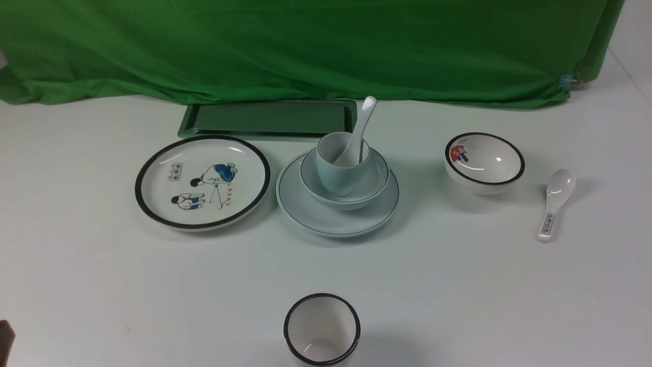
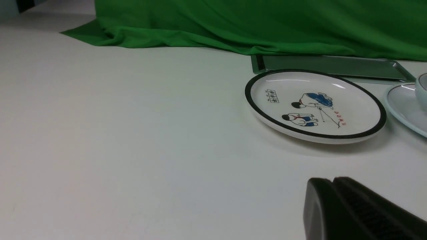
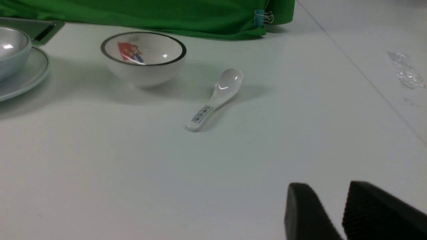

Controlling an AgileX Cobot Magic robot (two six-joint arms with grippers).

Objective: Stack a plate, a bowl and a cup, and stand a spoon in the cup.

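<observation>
The pale blue-green plate (image 1: 305,204) lies at the table's middle. The matching bowl (image 1: 379,176) sits on it, and the pale blue-green cup (image 1: 333,173) stands in the bowl. The plain white spoon (image 1: 364,120) stands in the cup, handle up and leaning right. My left gripper (image 2: 333,182) is shut and empty, well above bare table, well left of the stack. The plate's edge (image 2: 403,106) shows in its view. My right gripper (image 3: 333,191) has its jaws slightly apart and holds nothing, over bare table to the right. The bowl (image 3: 10,50) and the plate (image 3: 26,76) show in its view.
A white black-rimmed cartoon plate (image 1: 202,182) lies left of the stack. A small black-rimmed picture bowl (image 1: 484,162) and a printed-handle spoon (image 1: 554,203) lie to the right. A black-rimmed white cup (image 1: 322,329) stands near the front. A metal tray (image 1: 270,120) and green cloth (image 1: 305,46) are behind.
</observation>
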